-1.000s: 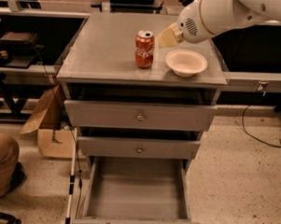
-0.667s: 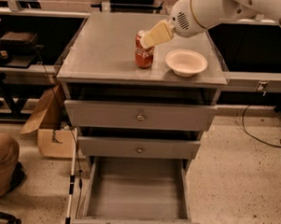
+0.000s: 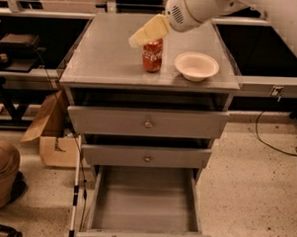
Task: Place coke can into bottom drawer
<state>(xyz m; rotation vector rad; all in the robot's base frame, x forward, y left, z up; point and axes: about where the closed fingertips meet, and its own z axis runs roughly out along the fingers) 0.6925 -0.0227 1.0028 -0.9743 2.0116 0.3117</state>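
Drawer space is ready for you: the bottom drawer (image 3: pixel 144 199) stands pulled well out in front of the cabinet, its plain grey floor bare, so the drop can go straight down with nothing to clear first. The two knobbed drawers above it, the top drawer (image 3: pixel 148 123) and the middle drawer (image 3: pixel 147 157), are pushed in, which keeps them out of the arm's way on the descent. Your coke can (image 3: pixel 152 59) stands upright on the desk (image 3: pixel 107 54), toward the front edge, just beside the cream bowl (image 3: pixel 196 66) but apart from it. The claw (image 3: pixel 139 37) hangs at the can's silver top, slanting down from the white wrist toward the side away from the bowl. It hides the can's rim from this view, and you cannot tell how wide it stands, but it has no hold on the can. I judge that you are at the grasp, with the carry and the release not yet begun. Because the bowl sits so close, a sideways approach could nudge it, so come squarely over the can. A cardboard box (image 3: pixel 51 131) and someone's leg (image 3: pixel 0 173) are on the floor beside the cabinet, apart from the open drawer.
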